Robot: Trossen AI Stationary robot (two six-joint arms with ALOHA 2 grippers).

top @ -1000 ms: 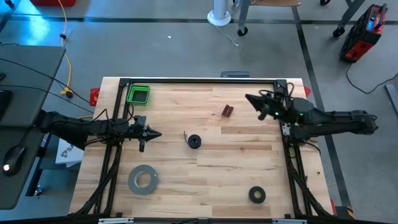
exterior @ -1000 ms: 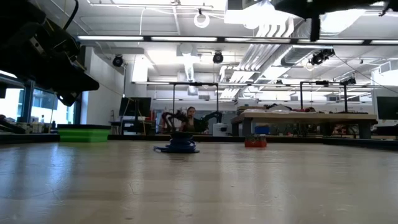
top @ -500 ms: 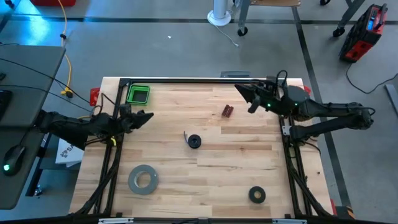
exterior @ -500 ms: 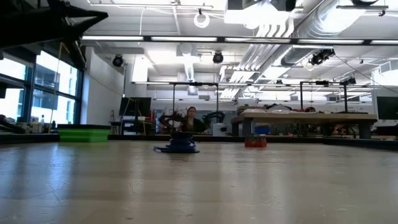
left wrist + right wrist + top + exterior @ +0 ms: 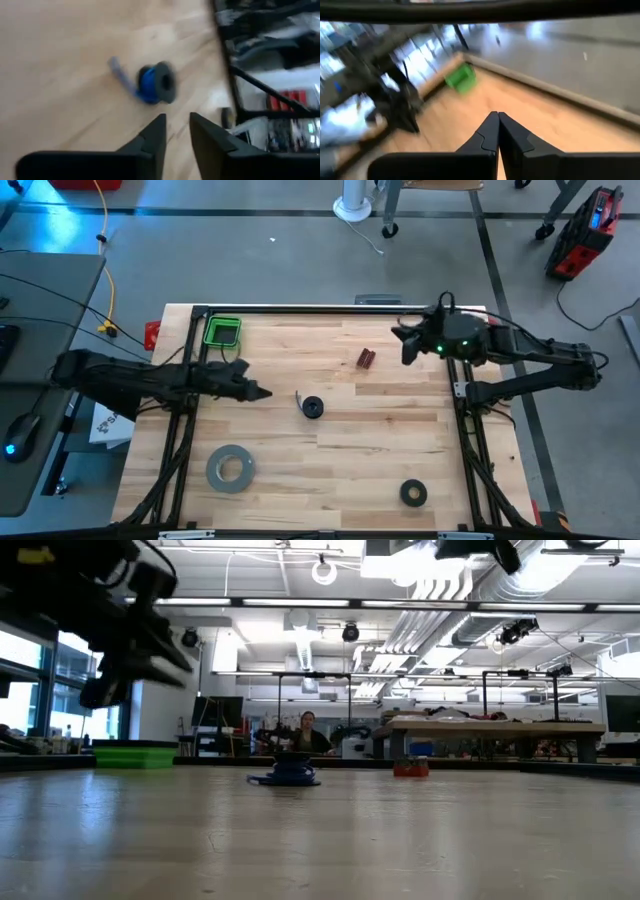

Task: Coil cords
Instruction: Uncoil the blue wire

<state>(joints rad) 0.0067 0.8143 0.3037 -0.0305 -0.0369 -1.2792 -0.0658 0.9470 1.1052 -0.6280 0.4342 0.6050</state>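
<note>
Both arms above the wooden table, coil untouched.

I see my left gripper beside the thin blue cable wound on a black spool, fingers slightly parted, holding nothing. The coil lies mid-table. Beyond it, my right gripper hangs near the small reddish-brown block, fingers pressed together, empty.
</note>
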